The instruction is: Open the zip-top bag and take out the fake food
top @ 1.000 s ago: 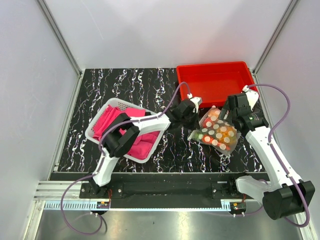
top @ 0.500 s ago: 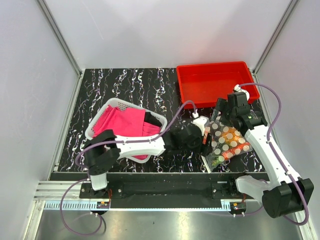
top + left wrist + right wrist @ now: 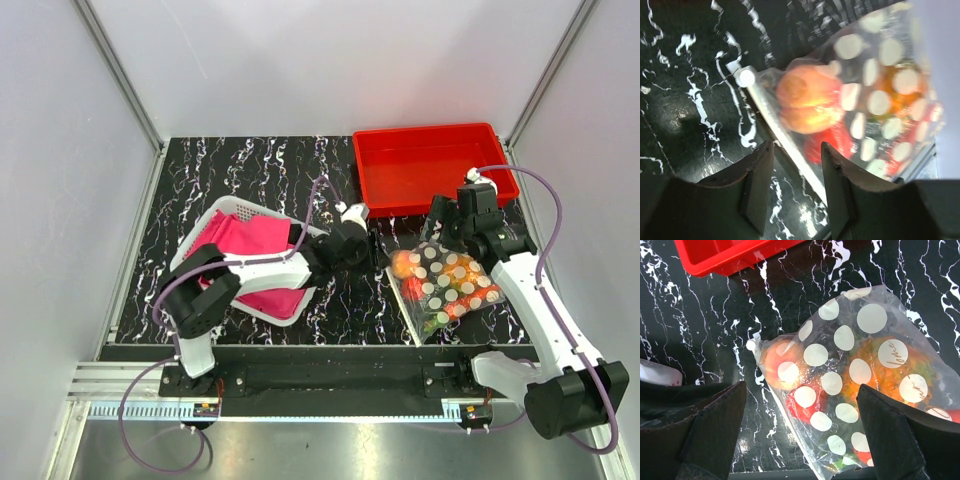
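Pulled back from the zip-top bag (image 3: 447, 290), left gripper (image 3: 796, 192) hangs half-open, empty — right gripper (image 3: 799, 435) gapes above; floppy plastic could slip any pinch.

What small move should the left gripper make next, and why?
Probably close the left gripper on the white zip strip. Its jaws stand apart and the strip appears to run between them, not yet pinched. The fake food is inside the zip-top bag, so the bag is not yet emptied. The right gripper hovers open above the bag and could then take the other lip.
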